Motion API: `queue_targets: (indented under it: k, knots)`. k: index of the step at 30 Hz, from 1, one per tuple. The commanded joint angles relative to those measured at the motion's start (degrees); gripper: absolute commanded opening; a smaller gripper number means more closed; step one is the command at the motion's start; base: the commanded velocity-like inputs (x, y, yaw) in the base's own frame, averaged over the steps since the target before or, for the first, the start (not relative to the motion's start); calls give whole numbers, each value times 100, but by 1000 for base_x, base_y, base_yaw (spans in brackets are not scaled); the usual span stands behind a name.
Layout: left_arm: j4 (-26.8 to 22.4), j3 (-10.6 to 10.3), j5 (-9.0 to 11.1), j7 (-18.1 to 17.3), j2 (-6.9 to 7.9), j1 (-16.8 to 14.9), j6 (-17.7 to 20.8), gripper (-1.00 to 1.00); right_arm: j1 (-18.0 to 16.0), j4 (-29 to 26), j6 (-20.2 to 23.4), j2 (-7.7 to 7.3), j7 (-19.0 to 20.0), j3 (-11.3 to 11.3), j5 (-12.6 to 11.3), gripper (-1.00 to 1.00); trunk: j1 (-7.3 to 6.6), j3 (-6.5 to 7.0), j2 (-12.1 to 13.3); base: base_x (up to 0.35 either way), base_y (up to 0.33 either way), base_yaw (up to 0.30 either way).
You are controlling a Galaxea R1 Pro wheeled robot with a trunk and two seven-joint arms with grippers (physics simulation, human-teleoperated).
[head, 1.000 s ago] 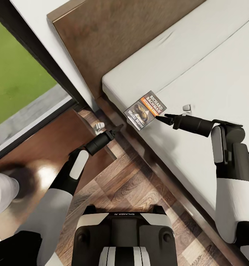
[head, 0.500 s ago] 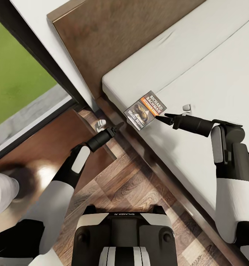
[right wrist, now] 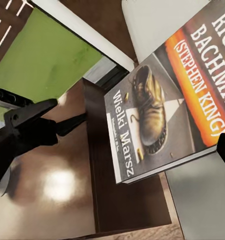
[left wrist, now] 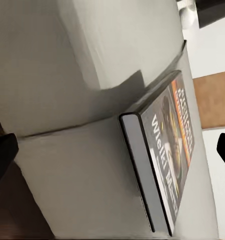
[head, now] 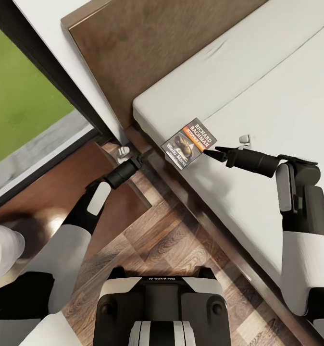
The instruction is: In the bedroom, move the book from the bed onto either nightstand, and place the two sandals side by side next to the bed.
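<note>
Paperback (head: 189,143) flat at the near corner of the bed's grey mattress (head: 258,105), book step in hand: my right fingers (head: 211,154) sit at its edge, my left fingers (head: 143,155) just off the bed frame over the nightstand (head: 51,192), both pairs apparently apart, gripping nothing. Next, I judge, I must pinch the cover's edge and carry it to the nightstand.

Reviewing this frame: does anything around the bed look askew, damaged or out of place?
One thing: the thin paperback book with the orange band lies skewed at the corner of the light-grey mattress, one corner jutting past the mattress edge in the right wrist view. It looks undamaged. The right gripper is beside it; the left gripper is below the mattress edge.
</note>
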Motion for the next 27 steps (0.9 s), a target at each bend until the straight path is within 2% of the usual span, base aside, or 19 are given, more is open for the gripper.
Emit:
queue_targets:
  k: [1,7,16,27]
  knots:
    - [33,20,70,0,33,31,71,100,-4,16,26,25,-2,-22,-11,100,0,-2,-2,0,0,0]
    - [63,34,72,13,228,84,87,100,-5,32,3,47,-18,-26,-8,100,0,-2,-2,0,0,-18]
    - [108,26,71,13,521,84,56,100,-5,31,-40,48,-37,-34,-8,100,0,-2,-2,0,0,-169]
    - [128,19,75,21,501,84,46,100,-5,39,-132,48,-51,-17,-8,100,0,-2,-2,0,0,-13]
